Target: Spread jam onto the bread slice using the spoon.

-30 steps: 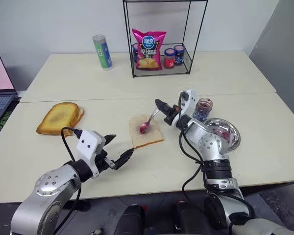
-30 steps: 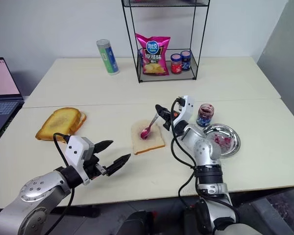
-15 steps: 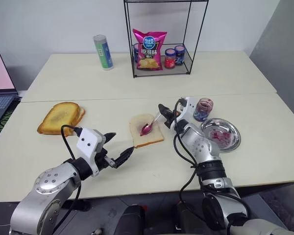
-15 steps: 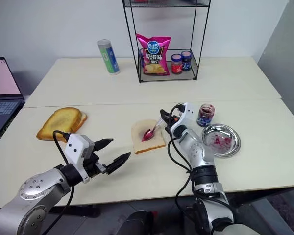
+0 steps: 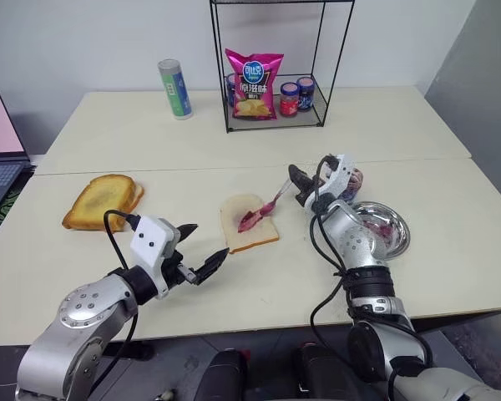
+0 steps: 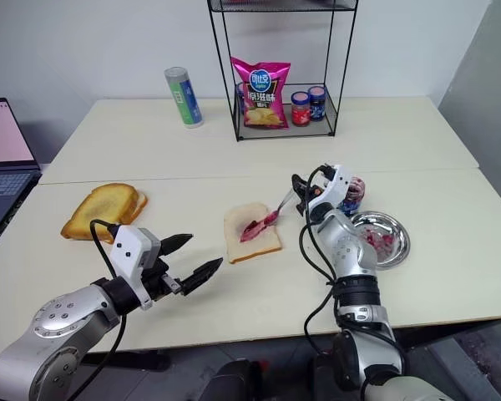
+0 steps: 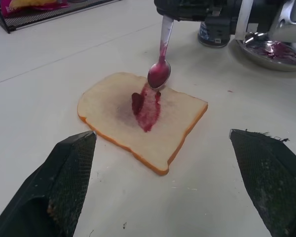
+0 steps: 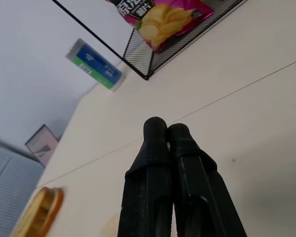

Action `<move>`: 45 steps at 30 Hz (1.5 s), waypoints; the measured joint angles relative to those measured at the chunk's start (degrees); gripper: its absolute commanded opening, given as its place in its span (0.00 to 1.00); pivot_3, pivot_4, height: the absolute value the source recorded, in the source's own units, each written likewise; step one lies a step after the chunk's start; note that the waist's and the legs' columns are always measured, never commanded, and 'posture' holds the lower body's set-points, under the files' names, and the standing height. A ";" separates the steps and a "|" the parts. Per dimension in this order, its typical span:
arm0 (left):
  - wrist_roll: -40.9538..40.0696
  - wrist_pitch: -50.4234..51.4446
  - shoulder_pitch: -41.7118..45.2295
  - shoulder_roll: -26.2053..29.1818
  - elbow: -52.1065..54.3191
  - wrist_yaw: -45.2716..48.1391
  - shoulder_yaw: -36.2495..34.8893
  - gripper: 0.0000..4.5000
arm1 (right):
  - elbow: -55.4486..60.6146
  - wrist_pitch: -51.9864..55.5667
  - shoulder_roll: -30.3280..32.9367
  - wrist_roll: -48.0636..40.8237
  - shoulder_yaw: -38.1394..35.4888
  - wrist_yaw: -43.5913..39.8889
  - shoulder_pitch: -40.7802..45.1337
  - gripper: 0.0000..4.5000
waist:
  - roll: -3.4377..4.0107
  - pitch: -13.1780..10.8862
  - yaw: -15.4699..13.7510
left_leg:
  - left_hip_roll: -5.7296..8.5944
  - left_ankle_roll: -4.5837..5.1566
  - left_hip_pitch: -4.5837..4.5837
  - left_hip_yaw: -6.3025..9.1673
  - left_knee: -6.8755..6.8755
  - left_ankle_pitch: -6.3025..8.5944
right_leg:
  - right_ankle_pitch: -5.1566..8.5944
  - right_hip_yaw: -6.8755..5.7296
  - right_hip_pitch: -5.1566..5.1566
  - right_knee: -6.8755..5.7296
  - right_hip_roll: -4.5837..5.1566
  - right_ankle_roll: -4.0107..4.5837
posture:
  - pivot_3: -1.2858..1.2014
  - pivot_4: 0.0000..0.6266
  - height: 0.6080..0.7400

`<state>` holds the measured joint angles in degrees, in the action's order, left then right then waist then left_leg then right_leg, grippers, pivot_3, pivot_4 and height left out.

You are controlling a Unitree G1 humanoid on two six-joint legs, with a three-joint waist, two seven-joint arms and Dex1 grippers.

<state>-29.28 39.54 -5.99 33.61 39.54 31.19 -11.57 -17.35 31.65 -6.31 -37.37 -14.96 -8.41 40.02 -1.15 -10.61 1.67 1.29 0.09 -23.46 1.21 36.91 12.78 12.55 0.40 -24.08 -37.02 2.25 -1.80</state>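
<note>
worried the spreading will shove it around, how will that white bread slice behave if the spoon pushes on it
The bread slice lies flat and loose on the table, with nothing pinning it, so it probably slides easily. It looks thin and soft, likely to dent or tear under the spoon. The jam patch may make its centre soggier.

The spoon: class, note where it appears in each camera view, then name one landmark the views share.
Left eye view: spoon, middle, bowl over the bread slice.
Right eye view: middle, beside the right hand.
Left wrist view: upper middle, above the jam.
Shared landmark: the bread slice.
</note>
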 measured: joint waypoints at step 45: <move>-0.02 -0.04 0.90 0.04 -0.95 0.79 0.05 1.00 | -25.51 -13.24 -1.46 -6.45 -1.60 1.47 8.95 0.01 | 0.01 -0.01 0.16 | -0.02 0.00 0.00 -0.02 -0.03 0.00 | 0.01 0.01 -0.01 0.03 -0.02 0.01 | 0.52 0.24 1.00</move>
<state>-29.31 39.50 -5.09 33.65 38.59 31.98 -11.52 -42.86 18.41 -7.77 -43.82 -16.56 -6.95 48.97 -1.14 -10.61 1.82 1.27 0.10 -23.46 1.19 36.88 12.78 12.56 0.40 -24.09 -36.99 2.22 -1.79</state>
